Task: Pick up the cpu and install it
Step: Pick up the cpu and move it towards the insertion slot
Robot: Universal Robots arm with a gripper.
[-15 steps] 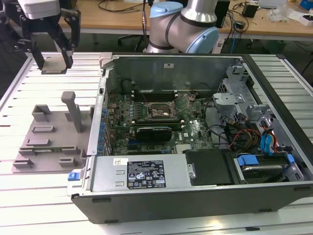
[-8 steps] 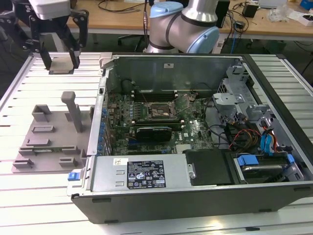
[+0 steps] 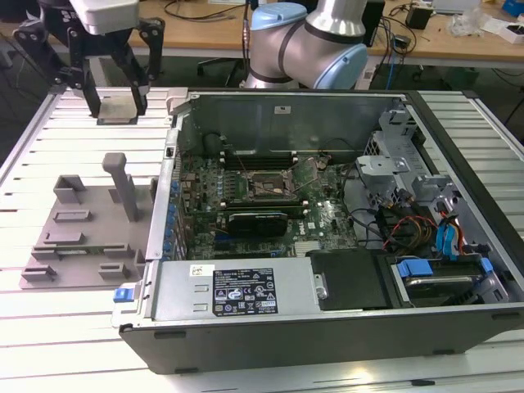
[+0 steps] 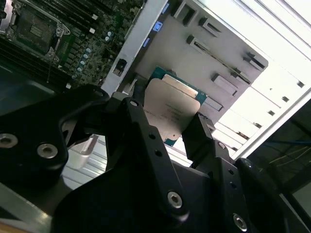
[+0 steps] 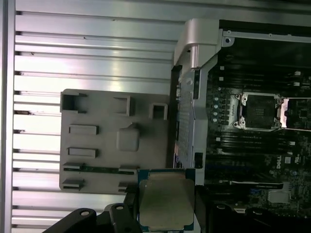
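The cpu [image 3: 115,107] is a flat silvery-grey square chip with a thin greenish rim, held in the air between two black fingers. My gripper [image 3: 115,105] is shut on it, at the exterior view's upper left, above the slatted table, beyond the grey tray and outside the case. Both wrist views show the cpu [image 4: 171,108] [image 5: 165,203] clamped at its edges, with the gripper [image 4: 167,116] [image 5: 165,205] hanging over the tray's edge nearest the case. The open motherboard socket [image 3: 266,187] [image 5: 257,111] sits inside the case, apart from the chip.
A grey plastic tray [image 3: 82,233] [image 5: 97,109] with upright blocks lies on the slatted metal table at the exterior view's left. The open computer case [image 3: 344,327] holds the motherboard, cables and drive bays. The arm's base [image 3: 315,41] stands behind the case.
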